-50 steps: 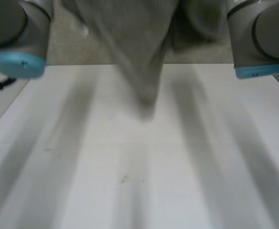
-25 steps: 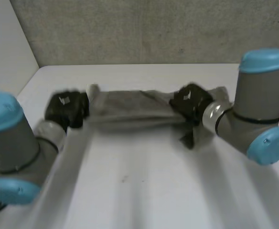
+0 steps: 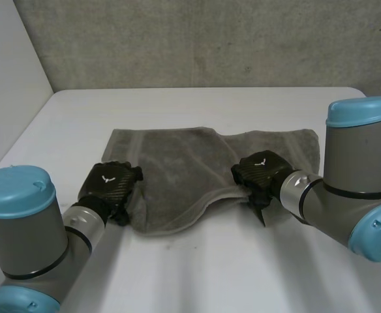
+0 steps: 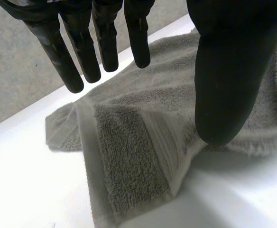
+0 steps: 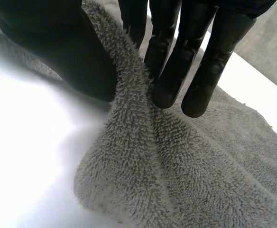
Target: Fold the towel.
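the grey towel (image 3: 197, 163) lay mostly flat but rumpled across the middle of the white table (image 3: 197, 280), its near edge wavy and its far edge well short of the grey wall (image 3: 197, 39) behind. we judged it to be soft, light, limp terry, unlikely to slide on the tabletop but sure to sag and bunch unless taken at its corners or along the hemmed border. the left hand (image 3: 109, 184) hovered over the near left corner, its fingers (image 4: 105, 47) straight and set wide of the thumb, holding nothing. the right hand (image 3: 261, 173), on the near edge toward the right end, pinched a raised ridge of pile between its thumb (image 5: 58, 52) and fingers. bare table lay on every side of the cloth, more of it near than far. we reckoned there was room to carry the near edge over to the far one, provided both near corners were gripped and lifted evenly.
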Controlling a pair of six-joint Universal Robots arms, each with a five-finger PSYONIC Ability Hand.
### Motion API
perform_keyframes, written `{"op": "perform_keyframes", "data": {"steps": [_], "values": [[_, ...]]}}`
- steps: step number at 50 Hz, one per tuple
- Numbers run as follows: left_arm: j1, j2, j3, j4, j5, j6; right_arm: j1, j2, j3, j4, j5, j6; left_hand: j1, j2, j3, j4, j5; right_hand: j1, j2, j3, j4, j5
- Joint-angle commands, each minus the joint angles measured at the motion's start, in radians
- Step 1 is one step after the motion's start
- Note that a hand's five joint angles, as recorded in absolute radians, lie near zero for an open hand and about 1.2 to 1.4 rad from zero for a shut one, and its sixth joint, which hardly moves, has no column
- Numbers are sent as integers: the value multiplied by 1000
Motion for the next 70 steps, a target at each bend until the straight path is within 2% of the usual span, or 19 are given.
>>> {"op": "perform_keyframes", "data": {"steps": [1, 8, 16, 29, 39, 47, 52, 64, 66, 67, 68, 70], "values": [[-8, -17, 4, 4, 3, 0, -11, -11, -3, -5, -17, 137, 8, 14, 13, 15, 16, 447, 218, 208, 201, 241], [-10, -108, 35, 0, 14, -2, -66, -24, -4, -5, -36, 211, 25, 32, 31, 33, 33, 447, 218, 208, 201, 241], [-37, -130, 27, -4, 14, -2, -107, -16, -6, -16, -36, 332, 34, 41, 39, 42, 42, 447, 218, 208, 201, 241], [-38, -84, 9, -5, 11, -2, -109, 18, -15, -42, -33, 350, 37, 44, 42, 45, 45, 447, 218, 208, 201, 241], [-41, -170, 48, 3, 11, 0, -130, 27, -20, -60, -35, 416, 119, 126, 125, 127, 127, 447, 218, 208, 201, 241], [-41, -207, 96, 9, 12, -2, -132, 36, -21, -60, -35, 416, 304, 311, 310, 312, 312, 447, 218, 208, 201, 241], [-36, -207, 133, 13, 12, -11, -132, 35, -20, -60, -35, 412, 568, 574, 573, 575, 576, 447, 218, 208, 201, 241], [-38, -170, 142, 23, 11, -12, -130, 33, -17, -60, -36, 407, 665, 672, 671, 673, 673, 447, 218, 208, 201, 241], [-36, -176, 136, 23, 11, -12, -127, 33, -15, -60, -38, 407, 826, 832, 831, 834, 834, 447, 218, 208, 201, 241], [-36, -176, 136, 23, 11, -12, -127, 33, -15, -60, -38, 407, 827, 833, 832, 834, 835, 447, 218, 208, 201, 241], [-33, -176, 134, 23, 9, -12, -126, 32, -17, -60, -40, 406, 940, 947, 946, 948, 948, 447, 218, 208, 201, 241], [-31, -176, 133, 23, 6, -12, -124, 33, -20, -59, -40, 400, 964, 971, 970, 972, 972, 447, 218, 208, 201, 241]]}}
